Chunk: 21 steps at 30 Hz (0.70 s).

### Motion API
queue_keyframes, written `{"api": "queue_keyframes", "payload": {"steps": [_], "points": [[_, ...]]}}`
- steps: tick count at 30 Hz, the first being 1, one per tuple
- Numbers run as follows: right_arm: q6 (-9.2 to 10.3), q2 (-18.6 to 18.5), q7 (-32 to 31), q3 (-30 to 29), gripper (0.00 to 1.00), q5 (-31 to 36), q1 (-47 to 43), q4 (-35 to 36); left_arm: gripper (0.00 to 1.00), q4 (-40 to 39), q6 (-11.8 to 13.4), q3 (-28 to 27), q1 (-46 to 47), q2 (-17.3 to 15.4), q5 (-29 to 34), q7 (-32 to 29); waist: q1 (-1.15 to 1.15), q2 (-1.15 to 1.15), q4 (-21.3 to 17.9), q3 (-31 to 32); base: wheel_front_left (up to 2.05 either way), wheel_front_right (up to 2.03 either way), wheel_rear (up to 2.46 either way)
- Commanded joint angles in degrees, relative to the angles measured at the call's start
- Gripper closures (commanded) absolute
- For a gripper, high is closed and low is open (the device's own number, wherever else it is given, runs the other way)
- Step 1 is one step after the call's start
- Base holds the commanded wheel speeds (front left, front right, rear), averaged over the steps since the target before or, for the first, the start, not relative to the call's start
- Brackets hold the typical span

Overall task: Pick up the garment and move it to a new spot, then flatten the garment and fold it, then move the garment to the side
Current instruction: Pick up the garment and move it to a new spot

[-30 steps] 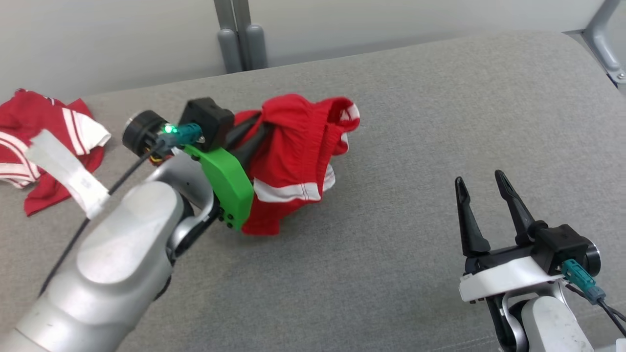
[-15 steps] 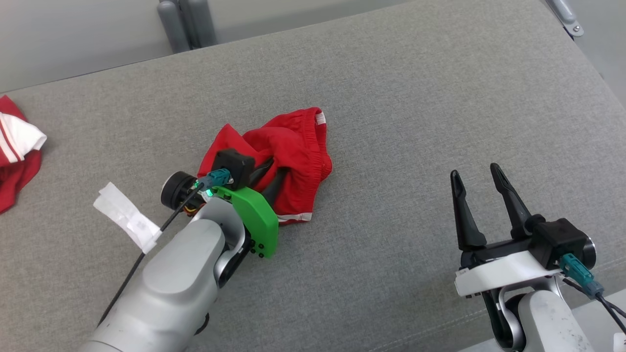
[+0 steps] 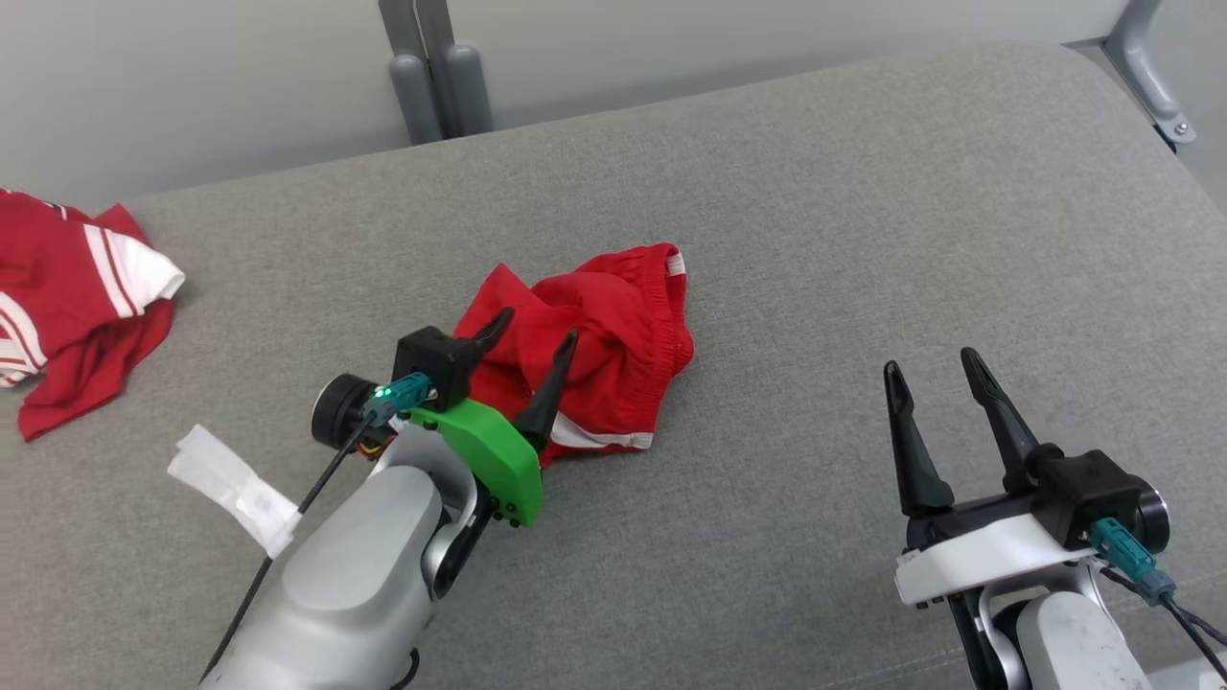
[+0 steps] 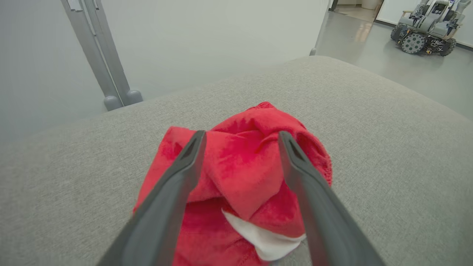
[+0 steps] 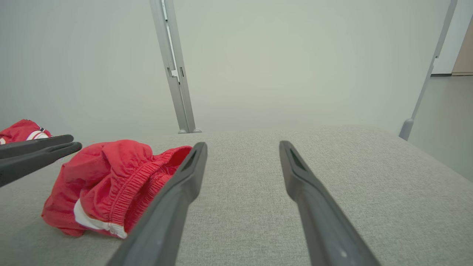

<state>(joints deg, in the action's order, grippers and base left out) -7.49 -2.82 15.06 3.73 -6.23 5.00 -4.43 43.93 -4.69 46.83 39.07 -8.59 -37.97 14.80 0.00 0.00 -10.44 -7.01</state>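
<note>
The grey fabric surface (image 3: 863, 240) carries the garment (image 3: 613, 335), a crumpled red heap at frame centre in the head view. Expect it to be light, limp and non-fragile, and to sag when lifted. Recommended grip point: the elastic waistband (image 3: 671, 307) on the heap's right edge. The left hand (image 3: 537, 326) is open and empty, its fingers spread over the heap's lower-left part; contact cannot be confirmed. The right hand (image 3: 928, 362) is open at lower right, well apart from the garment.

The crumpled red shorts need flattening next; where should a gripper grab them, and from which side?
Probably the elastic waistband, a raised, thick ridge on the red shorts' right edge. Come from the right with the open right gripper; that rim faces it.
</note>
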Motion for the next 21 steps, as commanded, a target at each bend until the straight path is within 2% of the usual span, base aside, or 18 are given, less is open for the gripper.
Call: {"api": "queue_keyframes", "payload": {"steps": [1,13,17,21], "points": [[-0.01,-0.12,0.18,-0.18,0.00,0.49,-0.91,-0.14,0.00,-1.09,0.69,-0.77,-1.94,-0.67,0.89,0.40,0.00,0.00,2.43,2.53,0.00,0.00,0.00],[0.00,-0.13,0.18,-0.76,0.00,1.12,-3.15,0.00,0.00,-21.18,9.30,-15.88,-20.77,-4.09,6.36,0.35,0.00,0.00,5.98,6.02,0.00,0.00,0.00],[0.00,-0.13,0.18,-0.60,0.00,1.41,-3.70,-0.29,0.00,-26.30,11.72,-20.40,-26.76,-3.66,10.15,0.35,0.00,0.00,6.35,6.23,0.00,0.00,0.00],[0.00,-0.12,0.18,-0.55,0.00,1.44,-4.20,-0.67,0.00,-30.86,12.46,-25.16,-32.22,-1.97,13.35,0.35,0.00,0.00,6.53,6.39,0.00,0.00,0.00]]}}
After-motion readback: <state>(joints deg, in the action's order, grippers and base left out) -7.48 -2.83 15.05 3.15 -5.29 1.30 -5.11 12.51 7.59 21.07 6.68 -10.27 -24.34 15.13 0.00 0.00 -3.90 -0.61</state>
